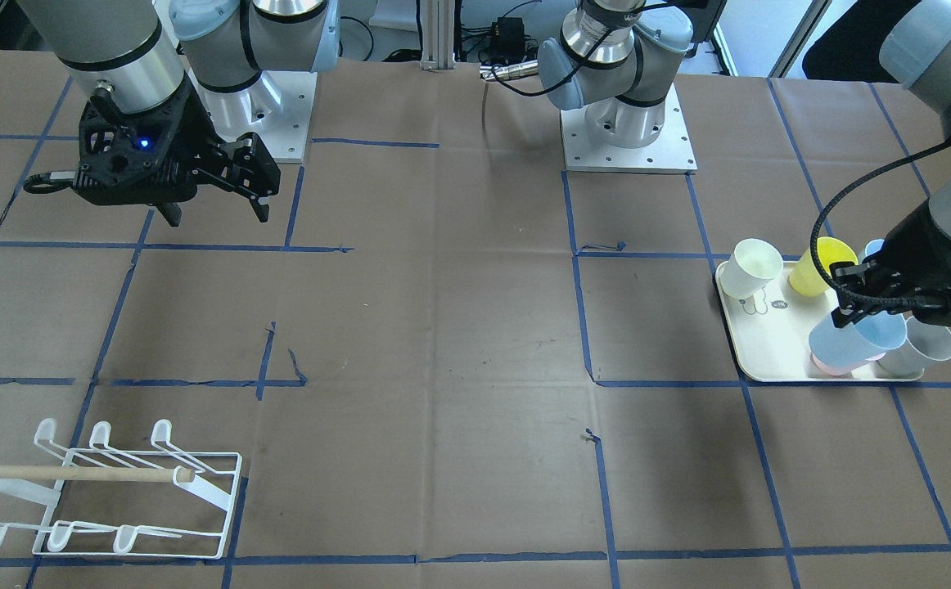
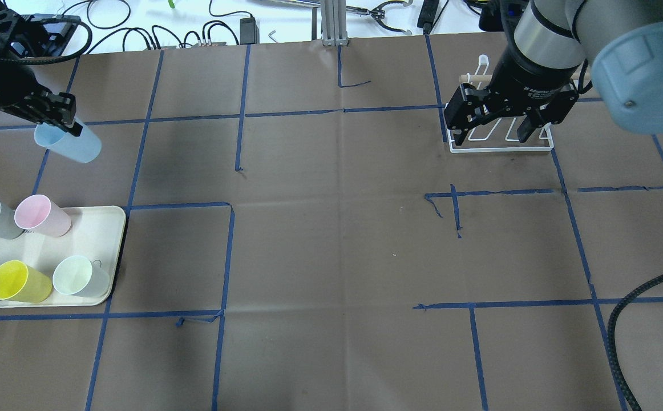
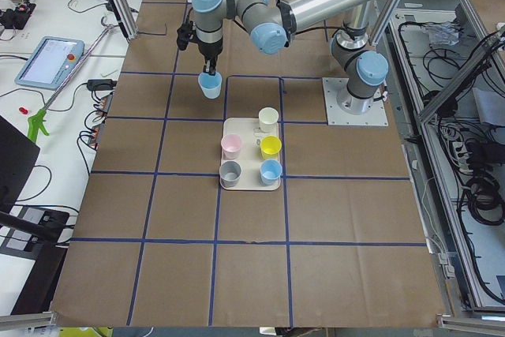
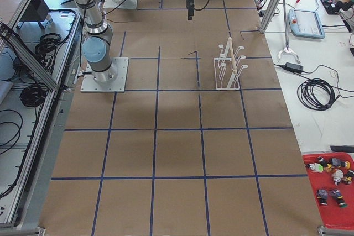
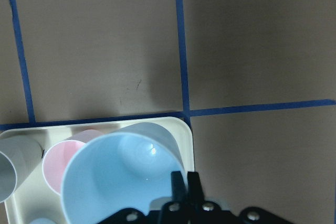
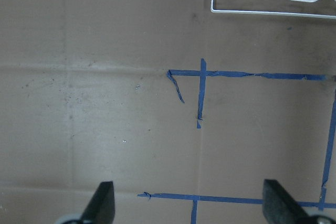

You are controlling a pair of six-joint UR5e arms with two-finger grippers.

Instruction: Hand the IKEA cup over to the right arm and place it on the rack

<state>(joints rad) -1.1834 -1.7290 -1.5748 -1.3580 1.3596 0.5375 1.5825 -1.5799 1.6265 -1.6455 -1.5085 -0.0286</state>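
A pale blue plastic cup (image 2: 69, 145), smooth and tapered, hangs in the air just beyond the corner of the cream tray (image 2: 103, 228) where a pink cup (image 2: 43, 216) stands. Its mouth faces up and its long axis runs close to vertical. The left gripper (image 2: 68, 124) pinches the rim wall, one finger inside and one outside, the wrist pointing straight down from an arm stretched out over the table. At the other end, the right gripper (image 2: 491, 137) hovers near the white wire rack (image 2: 502, 149), pointing down, jaws spread wide and holding nothing.
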